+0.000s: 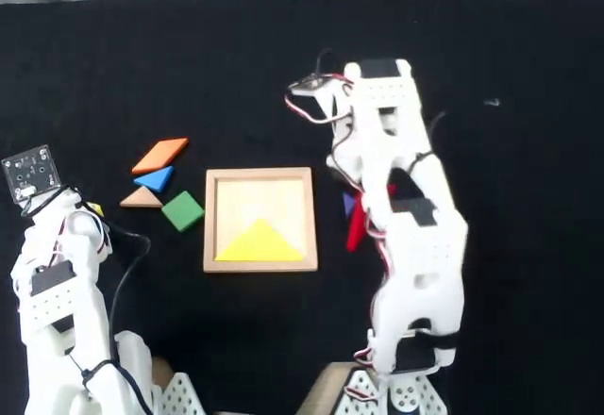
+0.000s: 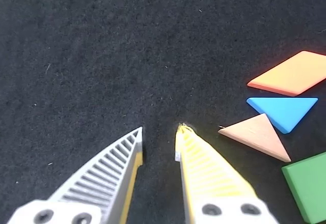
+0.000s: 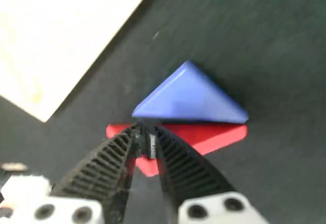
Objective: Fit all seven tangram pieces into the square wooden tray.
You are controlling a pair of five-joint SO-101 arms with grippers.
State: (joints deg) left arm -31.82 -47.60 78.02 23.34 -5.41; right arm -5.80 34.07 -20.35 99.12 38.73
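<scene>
Hiding red triangle [image 1: 356, 231] partly: right arm [image 1: 420, 245].

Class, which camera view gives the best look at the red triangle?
The right wrist view: the red triangle sits close up at the right gripper, against the blue triangle. The high view shows a sliver of it beside the right arm.

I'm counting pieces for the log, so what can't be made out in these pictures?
High view: the right arm hides most of the red triangle and purple triangle.
Left wrist view: the edge cuts off the green square.
Right wrist view: the right hand covers part of the red triangle.
</scene>
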